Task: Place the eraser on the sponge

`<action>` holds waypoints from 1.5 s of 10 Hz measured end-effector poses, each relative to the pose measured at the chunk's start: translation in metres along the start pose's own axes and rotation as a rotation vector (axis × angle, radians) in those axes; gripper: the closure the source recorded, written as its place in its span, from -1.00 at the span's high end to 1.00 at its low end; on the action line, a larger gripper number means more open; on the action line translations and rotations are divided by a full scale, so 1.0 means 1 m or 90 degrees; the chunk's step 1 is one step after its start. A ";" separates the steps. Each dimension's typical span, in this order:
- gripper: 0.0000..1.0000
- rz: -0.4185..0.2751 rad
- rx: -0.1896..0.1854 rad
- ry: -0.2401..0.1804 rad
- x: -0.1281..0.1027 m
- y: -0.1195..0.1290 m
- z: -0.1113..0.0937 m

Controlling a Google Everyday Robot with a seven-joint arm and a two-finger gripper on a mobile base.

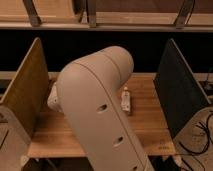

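Arm bent at the elbow, its broad link slanting across the tabletop; end effector hidden behind it (grip state cannot be told).

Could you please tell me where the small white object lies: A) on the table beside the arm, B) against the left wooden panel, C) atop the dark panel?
A: the white object lies on the table beside the arm; the claw is out of sight.

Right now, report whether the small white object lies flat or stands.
Flat: the small white object lies lengthwise on the table. The gripper is hidden behind the arm.
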 end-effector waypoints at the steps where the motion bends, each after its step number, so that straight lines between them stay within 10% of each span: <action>1: 0.41 -0.002 -0.008 0.005 -0.001 -0.003 0.007; 3: 0.31 -0.002 -0.014 0.012 -0.002 -0.009 0.013; 10: -0.99 0.002 -0.002 0.014 0.003 -0.016 0.010; 15: -1.00 0.002 0.030 -0.028 0.001 -0.021 -0.029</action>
